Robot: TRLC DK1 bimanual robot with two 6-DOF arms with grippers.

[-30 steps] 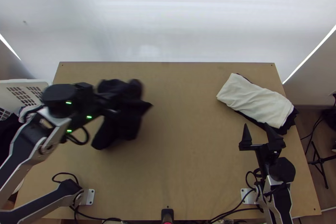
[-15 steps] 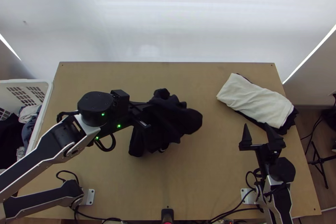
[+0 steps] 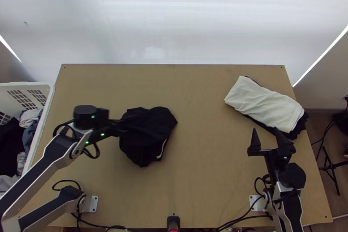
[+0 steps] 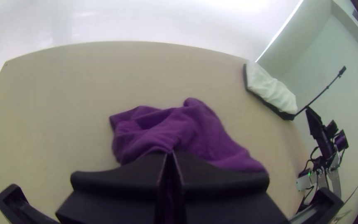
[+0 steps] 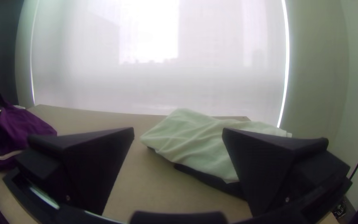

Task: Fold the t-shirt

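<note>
T-shirt (image 3: pixel 150 132) swung left, bunched in left jaws (image 3: pixel 122 128).

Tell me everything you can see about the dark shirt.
The shirt is dark, soft-looking fabric with a narrow white strip along part of one edge. It is bunched, not spread or folded flat, with loose creases and drooping sides. It is over the left half of the table, pinched by the left tool and peaked beneath it. Whether its lower edge touches the table, I can't tell.
</note>
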